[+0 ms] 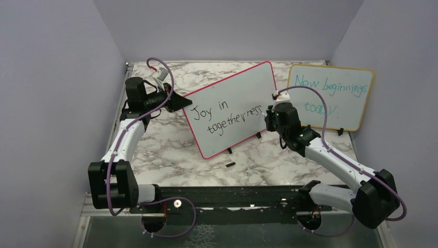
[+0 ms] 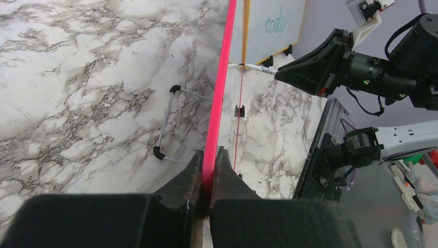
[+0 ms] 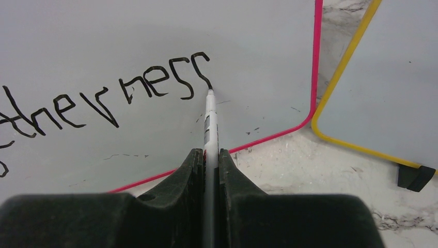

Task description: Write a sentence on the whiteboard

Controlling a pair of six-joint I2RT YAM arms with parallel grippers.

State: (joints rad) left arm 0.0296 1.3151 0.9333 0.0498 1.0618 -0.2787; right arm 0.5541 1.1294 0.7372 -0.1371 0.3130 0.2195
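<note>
Veined marble table (image 1: 170,150); left end effector (image 2: 209,157) tight on whiteboard (image 1: 243,88), right end effector (image 3: 210,153) tight on marker (image 3: 209,113).

Bright, even, diffuse light in all views; source direction unclear. Whiteboard (image 1: 243,93) throws only a faint soft shadow on the marble table (image 1: 170,150). No glare. Pink frame oversaturated, glowing in left wrist view. Right wrist: sentence (image 3: 155,85) and marker (image 3: 209,111) sharp; right gripper (image 3: 210,155) near the lens dark, slightly soft.
</note>
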